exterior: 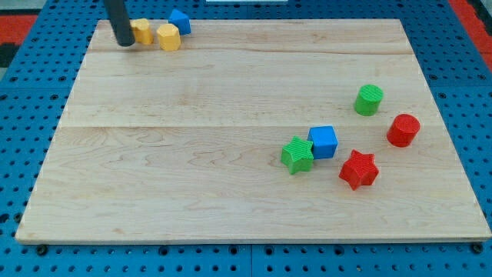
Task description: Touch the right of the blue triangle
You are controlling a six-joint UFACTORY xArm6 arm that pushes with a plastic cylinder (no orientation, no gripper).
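Observation:
The blue triangle point(180, 21) sits at the top edge of the wooden board point(192, 154), left of centre. Two yellow blocks lie just to its left: a yellow hexagon point(168, 36) and another yellow block point(141, 31) whose shape I cannot make out. My tip point(124, 43) is at the view's top left, touching the left side of that second yellow block. The tip is to the left of the blue triangle, with both yellow blocks between them.
A cluster lies at the right: a green cylinder point(369, 100), a red cylinder point(403, 130), a blue cube point(324, 141), a green star point(297, 155) and a red star point(359, 169). The board rests on a blue pegboard.

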